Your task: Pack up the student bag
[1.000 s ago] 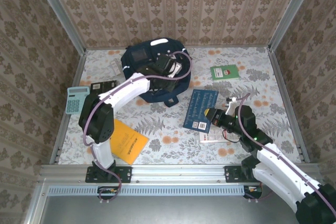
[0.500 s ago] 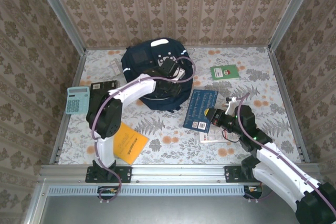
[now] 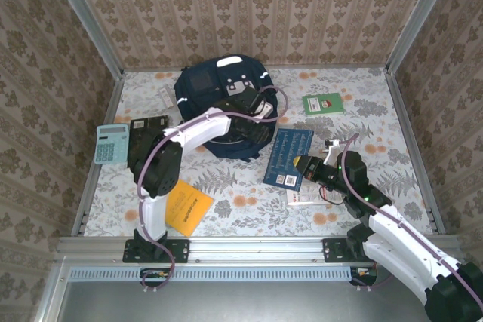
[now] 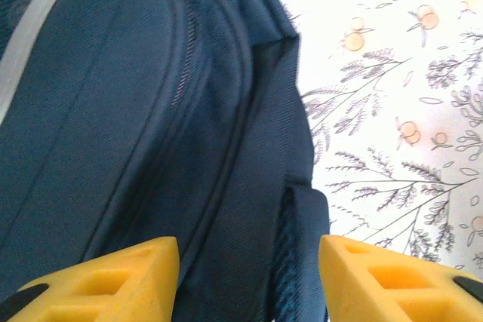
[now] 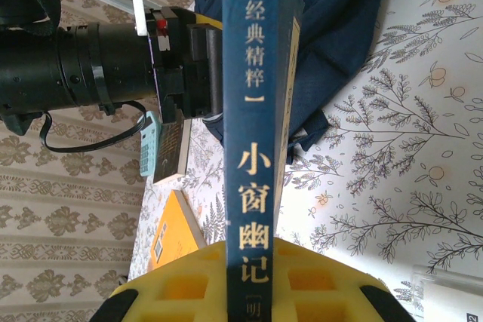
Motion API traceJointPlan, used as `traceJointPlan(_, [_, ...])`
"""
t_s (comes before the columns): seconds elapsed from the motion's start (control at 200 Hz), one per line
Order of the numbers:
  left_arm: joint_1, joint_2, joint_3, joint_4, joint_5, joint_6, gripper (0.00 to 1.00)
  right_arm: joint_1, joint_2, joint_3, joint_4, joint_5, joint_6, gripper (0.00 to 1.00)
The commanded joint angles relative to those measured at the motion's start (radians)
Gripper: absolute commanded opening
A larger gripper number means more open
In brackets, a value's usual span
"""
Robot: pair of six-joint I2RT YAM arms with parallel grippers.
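The student bag (image 3: 219, 103), a navy backpack with a white stripe, lies at the back middle of the table. My left gripper (image 3: 253, 108) hovers over its right side. In the left wrist view its yellow fingertips (image 4: 113, 280) stand apart above the bag's fabric (image 4: 151, 111), so the gripper (image 4: 249, 265) is open and grips nothing. My right gripper (image 3: 303, 165) is shut on a blue book (image 3: 289, 154), whose far end slopes toward the bag. In the right wrist view the book's spine (image 5: 256, 111) sits clamped between the yellow jaws of the gripper (image 5: 253, 269), with the bag (image 5: 339, 13) beyond.
A green booklet (image 3: 323, 103) lies at the back right. A light-blue calculator (image 3: 112, 143) and a black book (image 3: 149, 126) sit at the left. An orange book (image 3: 185, 201) lies front left. A white item (image 3: 306, 200) rests under my right arm. Walls enclose the table.
My left gripper has opened and let go of the bag's fabric, shifting slightly right. The bag has settled flatter. The right arm and blue book have not moved.
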Motion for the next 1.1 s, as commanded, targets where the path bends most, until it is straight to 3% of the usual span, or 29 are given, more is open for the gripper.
traceJointPlan(0.0, [-0.011, 0.036, 0.049, -0.042, -0.026, 0.035, 0.52, -0.005, -0.013, 0.008, 0.042, -0.011, -0.005, 0.0])
traceJointPlan(0.245, [-0.013, 0.062, 0.063, -0.06, -0.071, 0.05, 0.4, -0.007, -0.017, 0.008, 0.039, -0.01, -0.003, 0.0])
traceJointPlan(0.335, [-0.011, 0.064, 0.063, -0.059, -0.074, 0.05, 0.21, -0.008, -0.018, 0.008, 0.039, -0.01, -0.004, 0.0])
traceJointPlan(0.495, [-0.01, 0.033, 0.058, -0.046, -0.072, 0.04, 0.0, -0.007, -0.02, 0.005, 0.043, -0.012, -0.003, 0.0])
traceJointPlan(0.755, [-0.008, -0.081, 0.073, -0.034, -0.075, 0.006, 0.0, -0.007, 0.011, 0.01, 0.12, -0.053, 0.022, 0.0])
traceJointPlan(1.095, [0.014, -0.195, 0.137, -0.041, -0.069, -0.034, 0.0, -0.004, 0.169, 0.039, 0.339, -0.076, 0.127, 0.0])
